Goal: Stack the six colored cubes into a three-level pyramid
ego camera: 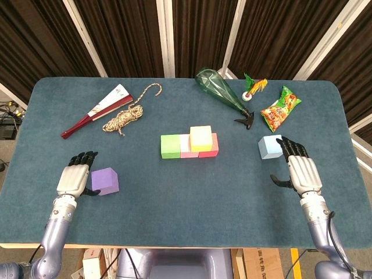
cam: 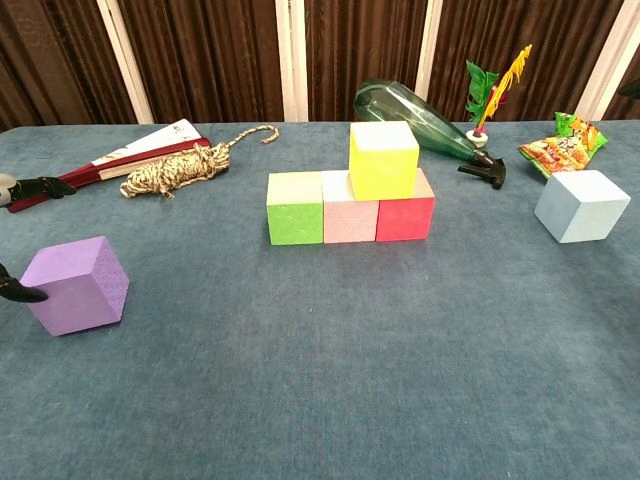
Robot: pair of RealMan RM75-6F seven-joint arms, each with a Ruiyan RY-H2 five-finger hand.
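Observation:
Green [ego camera: 171, 146], pink [ego camera: 186, 146] and red [ego camera: 211, 145] cubes form a row mid-table, and a yellow cube [ego camera: 201, 137] sits on top over the pink and red ones. A purple cube [ego camera: 104, 181] lies at the front left. My left hand [ego camera: 75, 177] is right beside its left side with fingers spread; in the chest view its thumb tip [cam: 20, 294] touches the purple cube [cam: 75, 285]. The light blue cube [ego camera: 270, 146] stands at the right, and my right hand [ego camera: 300, 171] is open just right of it, fingertips near its far corner.
At the back left lie a folded fan [ego camera: 97, 110] and a coil of rope [ego camera: 125, 118]. A green bottle [ego camera: 221, 93], a feathered shuttlecock [ego camera: 251, 88] and a snack bag [ego camera: 280, 108] lie at the back right.

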